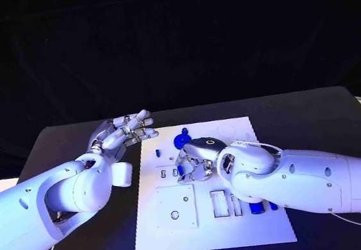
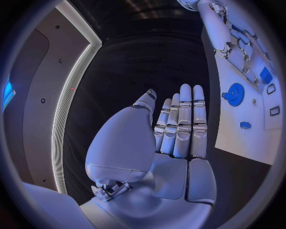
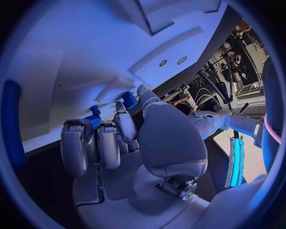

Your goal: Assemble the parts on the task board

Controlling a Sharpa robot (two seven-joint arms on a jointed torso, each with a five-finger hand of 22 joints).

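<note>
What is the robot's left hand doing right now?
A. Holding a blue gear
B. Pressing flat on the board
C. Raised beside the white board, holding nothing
C: the left hand hovers off the task board's edge, its fingers straight and bare.

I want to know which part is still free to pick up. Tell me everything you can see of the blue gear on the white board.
The round blue toothed gear looks like plastic, with a hub at its centre and a notched rim. It lies flat near the far end of the white task board, also seen in the head view. Neither hand touches it: the right hand works just nearer the robot, and the left hand hovers off the board, holding nothing.
</note>
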